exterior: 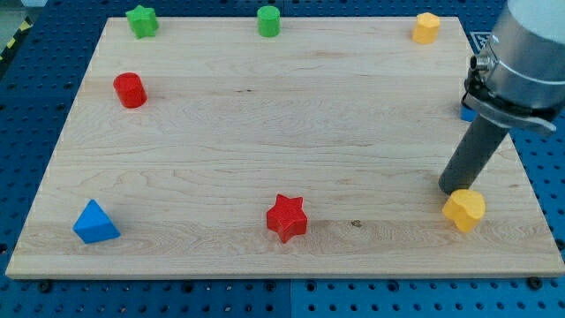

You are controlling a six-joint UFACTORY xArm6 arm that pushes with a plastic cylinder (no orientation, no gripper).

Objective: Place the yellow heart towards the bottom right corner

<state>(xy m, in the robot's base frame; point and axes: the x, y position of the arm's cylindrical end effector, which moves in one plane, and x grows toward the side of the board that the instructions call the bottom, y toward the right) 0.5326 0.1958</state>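
The yellow heart [464, 209] lies near the view's bottom right corner of the wooden board [265, 124]. My tip [449, 188] stands on the board just up and left of the heart, touching or almost touching it. The dark rod rises from the tip up to the right into the arm's grey body.
A yellow block [426, 27] sits at the top right. A blue block [466, 111] is mostly hidden behind the rod at the right edge. A red star [287, 217], a blue triangle [94, 223], a red cylinder [131, 90], a green star [141, 20] and a green cylinder [268, 20] lie elsewhere.
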